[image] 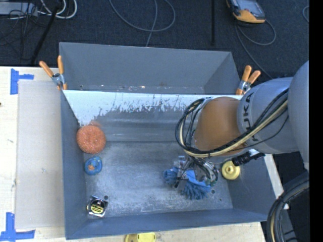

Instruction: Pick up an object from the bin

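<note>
Where gripper (195, 172) hangs over one blue brush (194, 189), open-or-closed unclear; one orange ball (91, 138), one yellow knob (231, 170)

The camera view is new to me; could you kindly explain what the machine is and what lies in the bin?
This one picture looks down on a grey metal bin from above and a little to one side. The big grey shape coming in from the right is a robot arm; the brown cover and the cables are parts of it. At its tip is a claw, low over a blue bristly thing at the bin's lower right. Whether it grips that thing I cannot tell. Just to the right lies a small yellow knob. On the left side lie an orange scrub ball, below it a small blue disc with an orange middle, and near the front corner a black and yellow tape measure.
</note>
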Available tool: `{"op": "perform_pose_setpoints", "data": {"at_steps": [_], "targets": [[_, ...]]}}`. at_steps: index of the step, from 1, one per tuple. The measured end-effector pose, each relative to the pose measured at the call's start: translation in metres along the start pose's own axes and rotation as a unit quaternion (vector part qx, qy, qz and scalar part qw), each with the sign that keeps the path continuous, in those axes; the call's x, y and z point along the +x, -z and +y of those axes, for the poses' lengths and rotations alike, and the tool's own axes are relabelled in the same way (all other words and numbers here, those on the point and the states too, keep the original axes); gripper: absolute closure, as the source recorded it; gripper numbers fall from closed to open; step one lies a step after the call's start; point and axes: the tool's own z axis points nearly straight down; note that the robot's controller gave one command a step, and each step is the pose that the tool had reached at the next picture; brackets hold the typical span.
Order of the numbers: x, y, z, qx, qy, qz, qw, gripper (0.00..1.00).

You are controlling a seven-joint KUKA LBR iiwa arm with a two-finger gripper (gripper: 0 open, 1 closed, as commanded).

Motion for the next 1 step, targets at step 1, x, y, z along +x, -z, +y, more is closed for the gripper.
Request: {"op": "perform_pose_setpoints", "data": {"at_steps": [1], "targets": [[0.0000, 0.0000, -0.0001, 0.000, 0.000, 0.0000, 1.0000, 1.00]]}}
